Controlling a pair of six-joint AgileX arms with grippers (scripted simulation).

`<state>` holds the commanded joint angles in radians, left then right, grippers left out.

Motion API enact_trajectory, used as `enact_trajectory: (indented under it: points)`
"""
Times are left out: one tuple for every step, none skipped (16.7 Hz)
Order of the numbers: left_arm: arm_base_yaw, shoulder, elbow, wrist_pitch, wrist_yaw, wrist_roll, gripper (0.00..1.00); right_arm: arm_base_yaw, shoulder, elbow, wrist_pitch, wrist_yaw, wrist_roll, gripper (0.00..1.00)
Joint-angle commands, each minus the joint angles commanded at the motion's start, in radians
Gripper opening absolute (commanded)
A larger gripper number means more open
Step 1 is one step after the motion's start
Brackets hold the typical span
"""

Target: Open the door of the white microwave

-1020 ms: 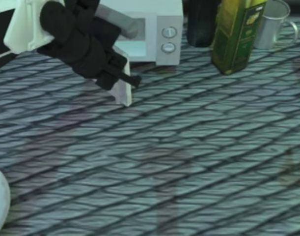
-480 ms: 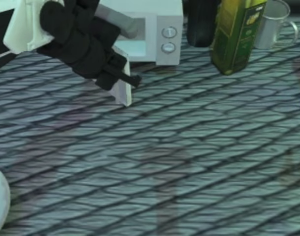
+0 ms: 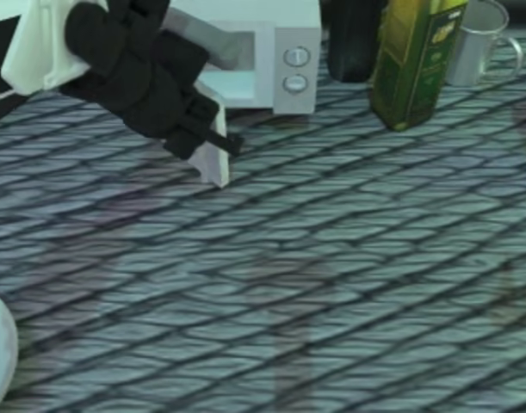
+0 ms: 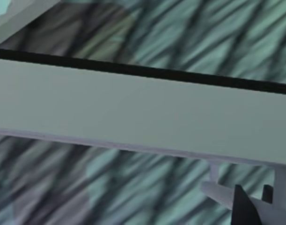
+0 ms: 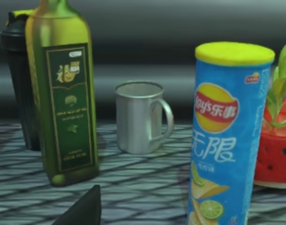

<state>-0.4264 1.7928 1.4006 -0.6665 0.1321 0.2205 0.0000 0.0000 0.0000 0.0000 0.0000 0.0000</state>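
The white microwave (image 3: 284, 34) stands at the table's back, two silver knobs on its right front panel. Its door (image 3: 216, 162) is swung out toward the table's middle and shows edge-on as a narrow white panel. My left gripper (image 3: 221, 139), black, is shut on the door's free edge. In the left wrist view the door (image 4: 143, 112) is a wide pale band, and dark fingertips (image 4: 243, 211) sit at its grey handle (image 4: 217, 190). Of my right gripper only one dark finger (image 5: 84, 208) shows, low over the table's right side.
Right of the microwave stand a dark bottle (image 3: 355, 39), a green olive-oil bottle (image 3: 413, 60) and a metal mug (image 3: 478, 43). In the right wrist view a blue chips can (image 5: 227, 136) and a watermelon-patterned plant pot (image 5: 276, 150) stand close by.
My left gripper has shifted slightly to the left with the door's edge, so the door stands a little wider. Nothing else moved.
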Motion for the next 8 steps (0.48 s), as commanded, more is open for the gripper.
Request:
enact_trajectory:
  points:
    - [0.008,-0.006,-0.007,-0.002,0.010,0.020,0.00,0.000,0.000,0.000,0.000,0.000,0.000,1.00]
    - [0.017,-0.013,-0.014,-0.005,0.020,0.042,0.00,0.000,0.000,0.000,0.000,0.000,0.000,1.00]
    - [0.026,-0.019,-0.020,-0.007,0.031,0.063,0.00,0.000,0.000,0.000,0.000,0.000,0.000,1.00]
    - [0.034,-0.025,-0.026,-0.008,0.040,0.081,0.00,0.000,0.000,0.000,0.000,0.000,0.000,1.00]
    - [0.040,-0.030,-0.030,-0.010,0.046,0.094,0.00,0.000,0.000,0.000,0.000,0.000,0.000,1.00]
    - [0.042,-0.031,-0.032,-0.010,0.049,0.100,0.00,0.000,0.000,0.000,0.000,0.000,0.000,1.00]
    - [0.042,-0.031,-0.032,-0.010,0.049,0.100,0.00,0.000,0.000,0.000,0.000,0.000,0.000,1.00]
    - [0.042,-0.031,-0.032,-0.010,0.049,0.100,0.00,0.000,0.000,0.000,0.000,0.000,0.000,1.00]
